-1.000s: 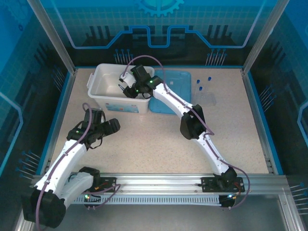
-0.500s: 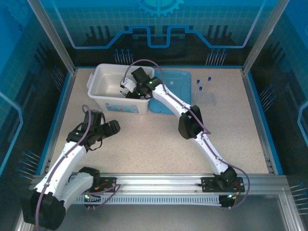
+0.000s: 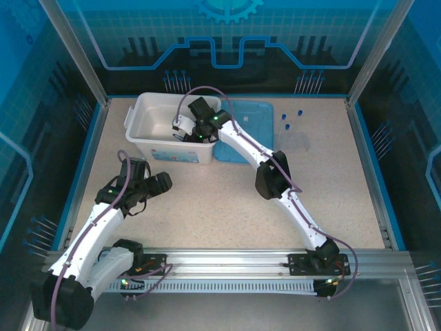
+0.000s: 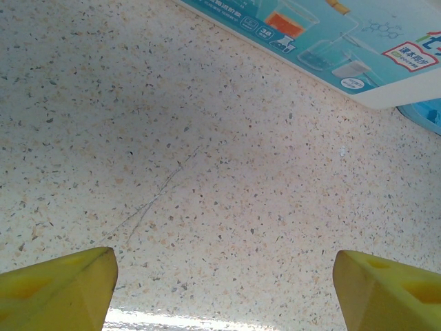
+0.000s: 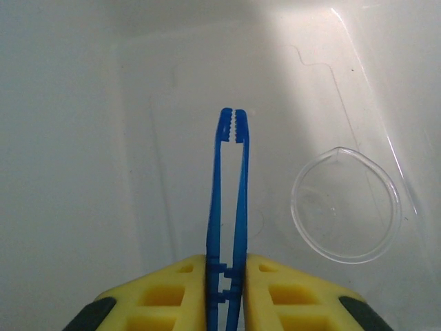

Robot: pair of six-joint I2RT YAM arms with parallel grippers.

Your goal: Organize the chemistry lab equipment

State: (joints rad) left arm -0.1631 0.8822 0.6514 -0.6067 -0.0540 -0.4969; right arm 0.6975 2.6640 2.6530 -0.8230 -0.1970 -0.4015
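On the speckled table [image 3: 207, 200], at its far left: big white tub [image 3: 138, 117], with the flat light-blue lid [image 3: 251, 124] lying against its right side.

Over the tub, reaching in from the right: right gripper [image 3: 185, 128], pinched narrow on the tweezers [image 5: 227, 193].

In front of the tub, low over bare table: left gripper [image 4: 224, 283], spread wide, holding nothing, with the tub's printed label [image 4: 324, 34] ahead of it.

Inside the tub, seen from the right wrist: clear beaker [image 5: 344, 207], mouth up, just right of the tweezers and apart from them.

Right of the lid, well away from both grippers: tubes [image 3: 287, 125] with blue caps.

Between the right gripper's yellow fingers [image 5: 165, 293]: handle end of the dark-blue tweezers, with the toothed tips nearly together, pointing straight away from the gripper toward the tub floor. Cannot tell whether the tips touch the floor.
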